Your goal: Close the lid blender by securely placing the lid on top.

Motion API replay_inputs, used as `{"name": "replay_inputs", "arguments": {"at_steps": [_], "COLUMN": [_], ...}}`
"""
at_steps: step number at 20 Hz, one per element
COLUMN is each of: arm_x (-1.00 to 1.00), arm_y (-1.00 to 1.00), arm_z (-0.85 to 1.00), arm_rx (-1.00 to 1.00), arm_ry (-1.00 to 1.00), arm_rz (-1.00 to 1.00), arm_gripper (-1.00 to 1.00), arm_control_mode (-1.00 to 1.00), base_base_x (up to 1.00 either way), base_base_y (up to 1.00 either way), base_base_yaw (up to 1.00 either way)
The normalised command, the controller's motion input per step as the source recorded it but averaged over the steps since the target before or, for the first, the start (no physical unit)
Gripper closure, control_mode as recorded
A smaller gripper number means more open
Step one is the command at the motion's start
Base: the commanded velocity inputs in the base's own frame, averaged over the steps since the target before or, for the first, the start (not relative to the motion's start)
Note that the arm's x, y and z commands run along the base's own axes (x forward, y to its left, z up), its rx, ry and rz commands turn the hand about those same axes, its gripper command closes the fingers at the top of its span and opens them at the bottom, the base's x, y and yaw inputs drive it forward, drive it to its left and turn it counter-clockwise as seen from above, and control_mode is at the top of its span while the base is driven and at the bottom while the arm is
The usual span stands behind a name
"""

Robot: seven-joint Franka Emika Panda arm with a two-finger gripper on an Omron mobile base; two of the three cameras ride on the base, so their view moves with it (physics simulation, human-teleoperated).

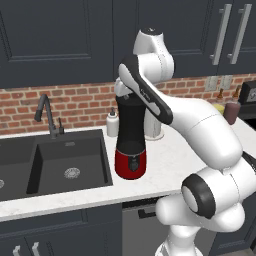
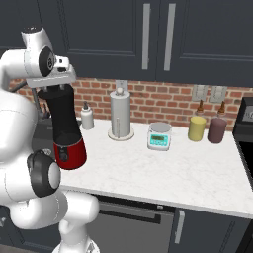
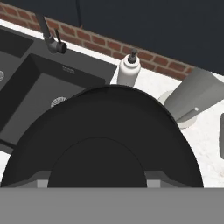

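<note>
Nearest to you in the hand view, the lid (image 3: 105,135) takes up most of the frame as a broad black disc with a raised round centre, seen from straight above. The gripper's fingertips are hidden at the bottom of that view, so you cannot tell how the jaws stand or whether they hold the lid.

In the left base view the arm bends over the blender (image 1: 131,142), and the hand sits directly on top of the jar. The blender stands upright on the white counter (image 1: 170,160), just right of the dark sink (image 1: 65,162), its red base near the front half of the counter. In the right base view the gripper (image 2: 53,84) is right above the jar's top; the lid itself is not separable from the black jar there, so you cannot tell whether it is fully seated.

Behind the blender, near the brick wall, you see the soap bottle (image 3: 129,70) and, right of it, the paper-towel roll (image 2: 121,114) on its stand. The faucet (image 1: 47,116) rises behind the sink.

Farther right along the counter in the right base view: a small digital scale (image 2: 159,136), then a yellow bottle (image 2: 197,126) and a dark red bottle (image 2: 216,128), both close to the wall
</note>
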Motion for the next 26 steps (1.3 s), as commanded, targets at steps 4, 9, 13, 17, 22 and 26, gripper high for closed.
{"name": "replay_inputs", "arguments": {"at_steps": [4,9,13,17,22,26], "arm_x": [0.07,0.13,0.28,0.31,0.16,0.00], "arm_y": [0.00,0.00,-0.02,-0.04,-0.13,-0.22], "arm_z": [-0.20,-0.19,-0.14,-0.10,-0.09,-0.18], "arm_rx": [0.00,0.00,0.00,0.00,0.00,0.00], "arm_ry": [-0.04,-0.03,-0.02,-0.02,-0.03,-0.02], "arm_rz": [0.00,0.00,0.00,0.00,0.00,0.00], "arm_gripper": [1.00,1.00,1.00,1.00,1.00,1.00], "arm_control_mode": [-1.00,-1.00,-1.00,-1.00,-1.00,-1.00], "base_base_x": [0.00,0.00,0.00,0.00,0.00,0.00], "base_base_y": [0.00,0.00,0.00,0.00,0.00,0.00], "base_base_yaw": [0.00,0.00,0.00,0.00,0.00,0.00]}}
